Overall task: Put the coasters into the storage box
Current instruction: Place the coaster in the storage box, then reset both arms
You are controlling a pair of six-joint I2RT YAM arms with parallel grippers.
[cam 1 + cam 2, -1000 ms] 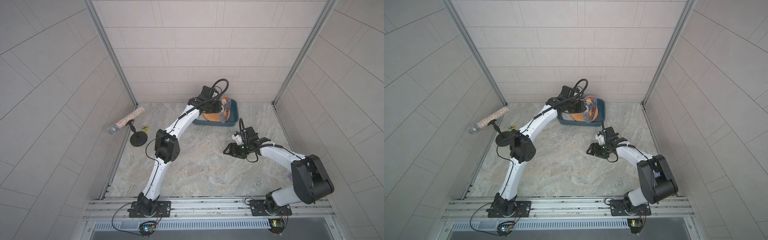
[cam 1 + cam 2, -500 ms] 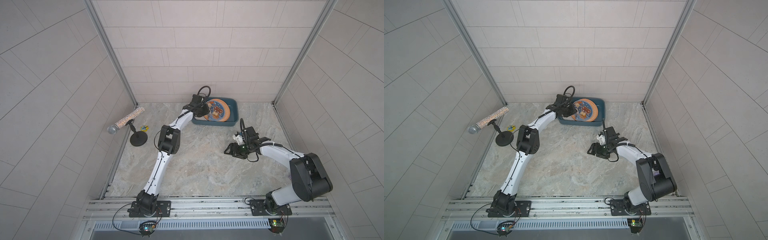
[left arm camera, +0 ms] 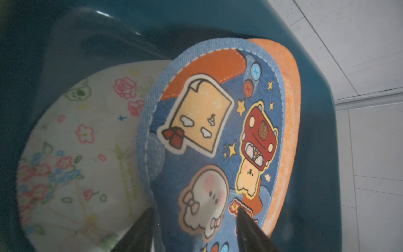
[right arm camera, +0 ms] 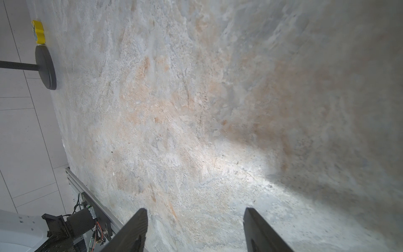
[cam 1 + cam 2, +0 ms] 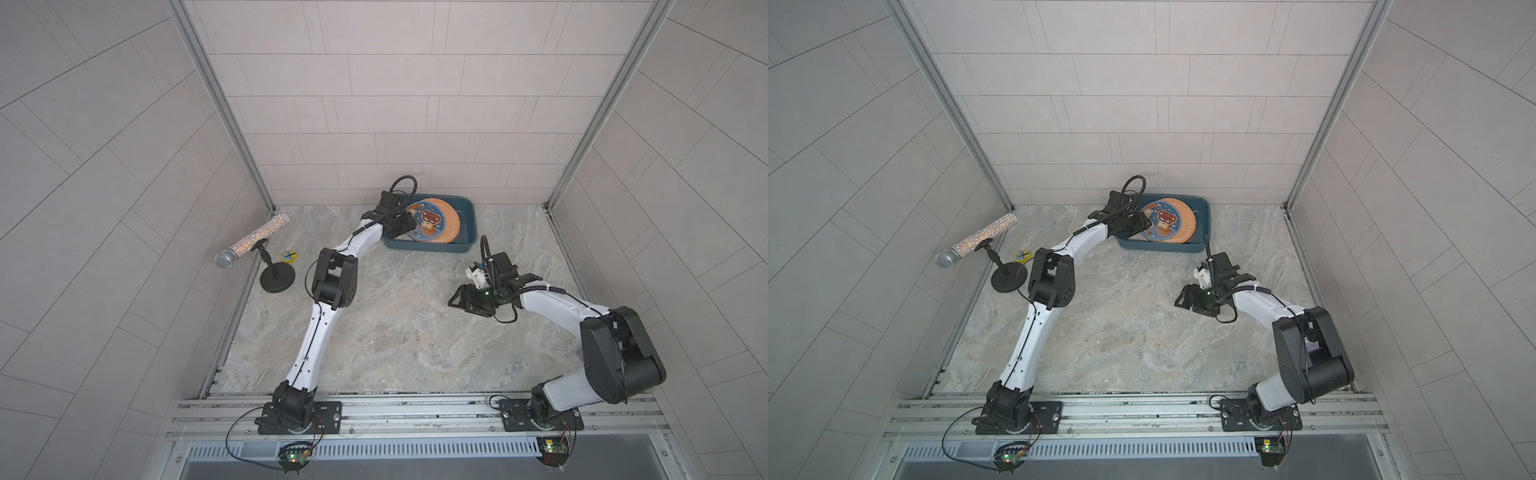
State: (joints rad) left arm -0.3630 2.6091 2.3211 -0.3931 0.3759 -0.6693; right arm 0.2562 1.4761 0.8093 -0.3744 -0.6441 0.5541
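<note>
Grey-beige marbled stone pattern covers the table [image 5: 395, 332], matte and faintly grainy. Nearest, the right gripper [image 4: 195, 210] hangs low over bare table, its two black fingers spread wide with nothing between them.

Farther back by the left wall, a glitter-cased microphone [image 5: 249, 243] tilts on a stand with a round black base [image 5: 277, 280]. A small yellow badge [image 5: 288, 256] lies just beside the base.

At the far wall sits the storage box [image 5: 432, 248], glossy dark teal plastic with rounded corners. Inside, a blue coaster [image 3: 209, 122] with a denim-like weave and cartoon animals leans on an orange coaster [image 3: 290, 122] and overlaps a cream floral coaster [image 3: 82, 152]. Orange lettering near the blue rim is too blurred to read.

The left gripper [image 3: 194, 210] is at that rim with its fingers parted, gripping nothing. A second ago it held this disc upright above the box.
</note>
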